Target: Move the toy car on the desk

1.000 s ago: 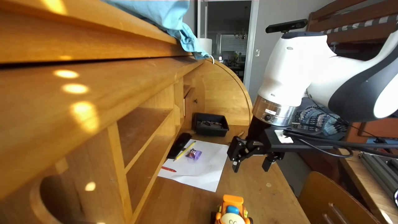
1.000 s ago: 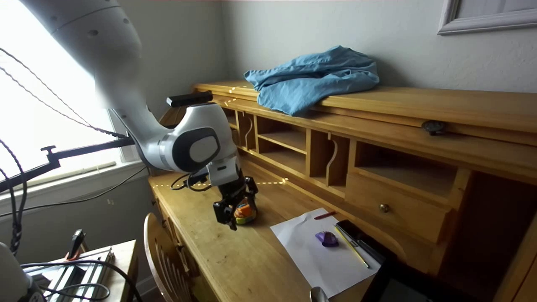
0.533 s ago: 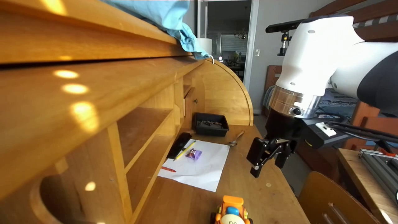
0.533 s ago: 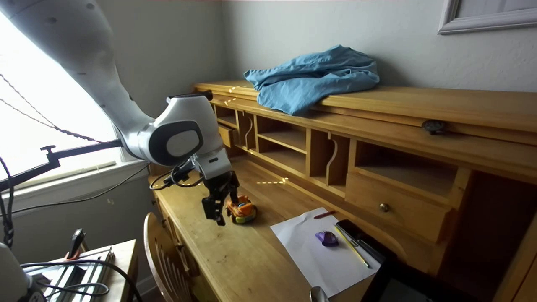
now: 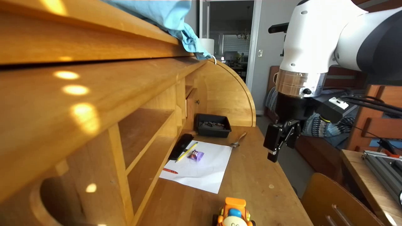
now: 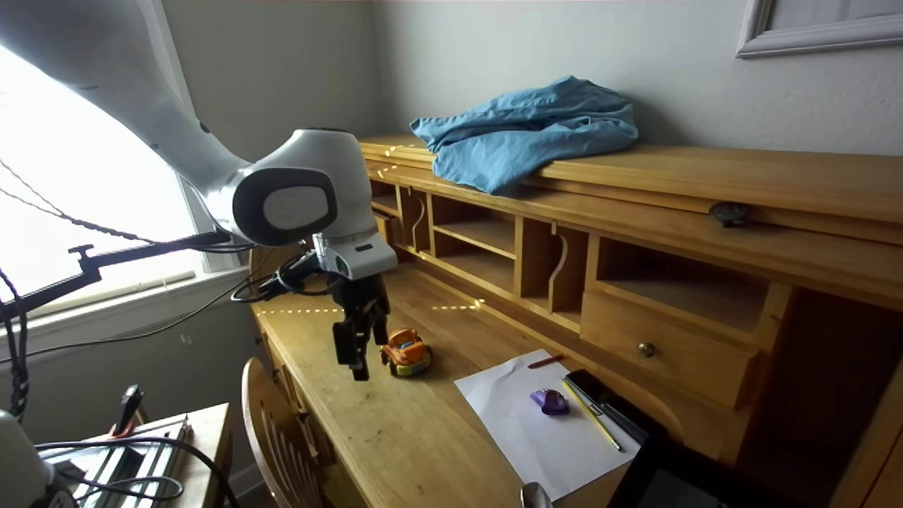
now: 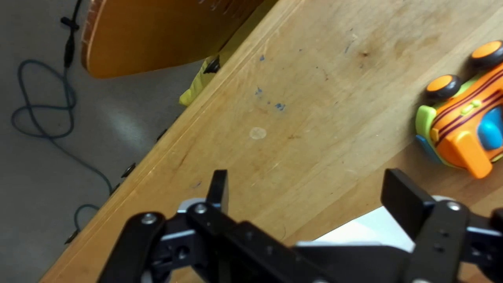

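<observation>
The orange-and-yellow toy car (image 5: 234,213) stands on the wooden desk (image 5: 185,207). In an exterior view the whole car (image 6: 407,353) shows beside my gripper (image 6: 367,353). My gripper (image 5: 281,153) hangs above the desk near its front edge, apart from the car. In the wrist view the jaws (image 7: 306,182) are spread wide with nothing between them; desk wood and a corner of paper show behind. The toy car (image 7: 467,122) lies at the right edge of the wrist view, partly cut off, with its dark wheels and green bumper showing.
White paper (image 6: 543,423) on the desk bears a purple item (image 6: 550,401), a yellow pencil (image 6: 592,416) and a red crayon (image 6: 547,361). A black tray (image 5: 213,125) and a spoon (image 5: 238,140) lie beyond it. A wooden chair (image 5: 336,201) stands at the desk's front edge.
My gripper has risen and moved toward the desk's front edge, and the wrist has turned. The toy car, partly hidden behind the gripper before, has not moved and shows fully in an exterior view.
</observation>
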Motion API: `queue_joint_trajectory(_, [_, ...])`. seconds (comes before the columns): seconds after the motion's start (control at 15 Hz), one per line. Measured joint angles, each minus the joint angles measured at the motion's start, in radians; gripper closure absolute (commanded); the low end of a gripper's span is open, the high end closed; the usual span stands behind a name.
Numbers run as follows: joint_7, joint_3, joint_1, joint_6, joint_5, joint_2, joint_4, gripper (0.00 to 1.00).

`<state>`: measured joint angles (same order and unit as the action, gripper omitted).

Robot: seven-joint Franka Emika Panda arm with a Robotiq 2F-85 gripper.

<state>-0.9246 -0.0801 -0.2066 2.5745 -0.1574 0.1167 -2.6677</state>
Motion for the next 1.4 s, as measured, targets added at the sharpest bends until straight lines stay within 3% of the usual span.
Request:
queue_joint_trajectory(0.47, [0.115,-0.049,0.065,-0.036,-0.004,0.062,0.008,0.00])
queue_joint_trajectory(1.4, [0.187,-0.062,0.088,-0.036,-0.002,0.090,0.008,0.00])
